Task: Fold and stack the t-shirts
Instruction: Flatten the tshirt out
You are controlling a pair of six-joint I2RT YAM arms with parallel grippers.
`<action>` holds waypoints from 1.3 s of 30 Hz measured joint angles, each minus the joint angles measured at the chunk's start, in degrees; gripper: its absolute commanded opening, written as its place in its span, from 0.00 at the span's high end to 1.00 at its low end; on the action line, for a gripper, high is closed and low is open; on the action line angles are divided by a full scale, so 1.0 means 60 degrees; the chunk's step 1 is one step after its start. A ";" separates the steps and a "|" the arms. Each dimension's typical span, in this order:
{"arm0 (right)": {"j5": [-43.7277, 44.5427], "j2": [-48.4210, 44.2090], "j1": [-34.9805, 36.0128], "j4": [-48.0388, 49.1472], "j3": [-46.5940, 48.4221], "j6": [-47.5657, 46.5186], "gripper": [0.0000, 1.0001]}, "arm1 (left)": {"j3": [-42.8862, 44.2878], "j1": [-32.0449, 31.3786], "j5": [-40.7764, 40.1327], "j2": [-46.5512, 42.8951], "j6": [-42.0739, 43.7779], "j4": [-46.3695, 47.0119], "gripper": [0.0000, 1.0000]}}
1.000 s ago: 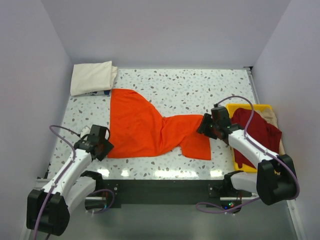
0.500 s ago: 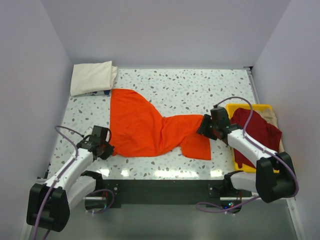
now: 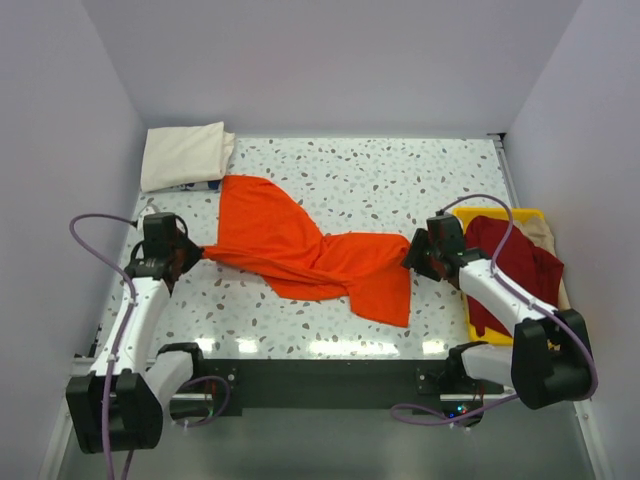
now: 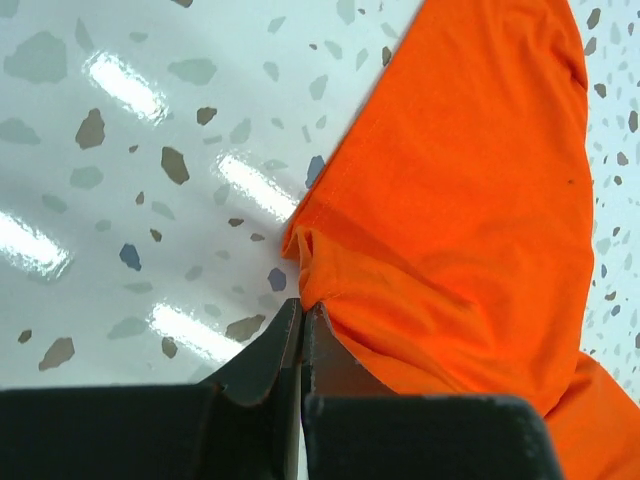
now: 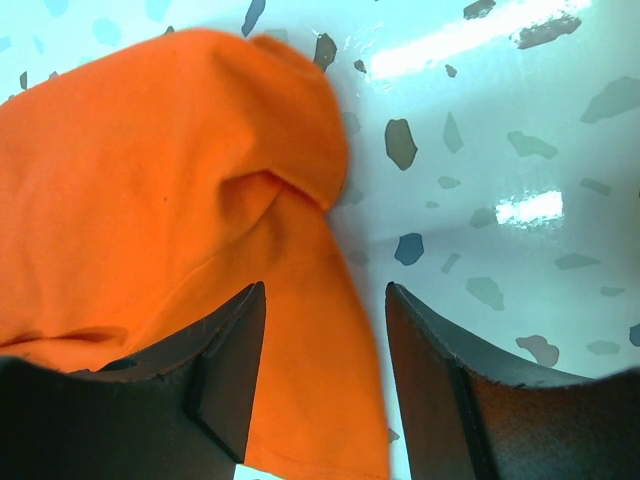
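The bright orange t-shirt (image 3: 300,255) lies stretched and rumpled across the middle of the table. My left gripper (image 3: 190,255) is shut on its left edge (image 4: 305,290) and holds it pulled out to the left. My right gripper (image 3: 412,257) is open, with the shirt's right edge (image 5: 300,330) lying between its fingers. The cream t-shirt (image 3: 185,155) lies folded at the back left. The dark red t-shirt (image 3: 510,262) lies crumpled in the yellow tray (image 3: 465,216) at the right.
A beige cloth (image 3: 545,235) shows under the dark red shirt in the tray. Grey walls close in the table on the left, back and right. Cables loop off both arms.
My left gripper has moved back and left with the orange shirt's edge, dragging and narrowing the shirt. My right gripper has shifted slightly right and now stands open.
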 measured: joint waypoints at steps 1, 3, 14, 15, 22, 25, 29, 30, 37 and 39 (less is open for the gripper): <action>0.0011 -0.0026 -0.0033 -0.0018 0.0000 0.0000 0.45 | 0.0026 0.0091 0.0087 0.0051 0.0157 0.0135 1.00; 0.0029 -0.0033 -0.0062 -0.0022 -0.0004 0.0004 0.45 | 0.0026 0.0233 0.0313 0.0193 0.0335 0.0280 1.00; -0.0590 0.0306 -0.0102 0.1009 -0.0962 0.0368 0.59 | -0.0018 0.0412 0.1322 0.0809 0.0670 0.1045 1.00; -0.0623 0.0353 -0.0102 0.1169 -0.0994 0.0404 0.64 | -0.0018 0.0412 0.1362 0.0809 0.0670 0.1078 1.00; -0.1049 0.0466 -0.0102 0.1577 -0.1206 0.0732 1.00 | -0.0022 0.0412 0.1647 0.0798 0.0805 0.1344 1.00; -0.1166 0.0324 -0.0098 0.1166 -0.0947 0.0787 1.00 | -0.0018 0.0415 0.1869 0.0776 0.0976 0.1370 1.00; -0.1024 -0.0790 -0.0102 -0.0080 0.0215 0.0718 1.00 | 0.0277 0.0415 0.2120 0.0576 0.1140 0.1257 1.00; -0.0951 -0.1100 -0.0102 -0.0375 0.0710 0.0681 1.00 | 0.0525 0.0415 0.2157 0.0517 0.1158 0.1162 1.00; -0.0284 -0.2142 -0.0102 -0.1869 0.4386 0.0514 1.00 | 0.2965 0.0419 0.2248 -0.0087 0.1158 0.0973 1.00; -0.0084 -0.2353 -0.0102 -0.2299 0.5242 0.0488 1.00 | 0.3690 0.0419 0.2240 -0.0273 0.1158 0.0841 1.00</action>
